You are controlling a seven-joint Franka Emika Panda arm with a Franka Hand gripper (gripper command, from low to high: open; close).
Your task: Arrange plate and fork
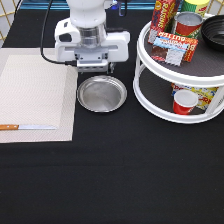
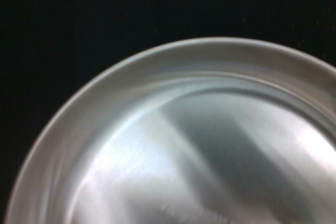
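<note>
The hand (image 1: 95, 70) hangs low over the plate's (image 1: 102, 94) upper rim, centre of the frame on the black bench (image 1: 115, 170). It is open and empty. It should catch the rim squarely.

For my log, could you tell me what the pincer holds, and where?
Nothing: the pincer sits at the far rim of the plate.
</note>
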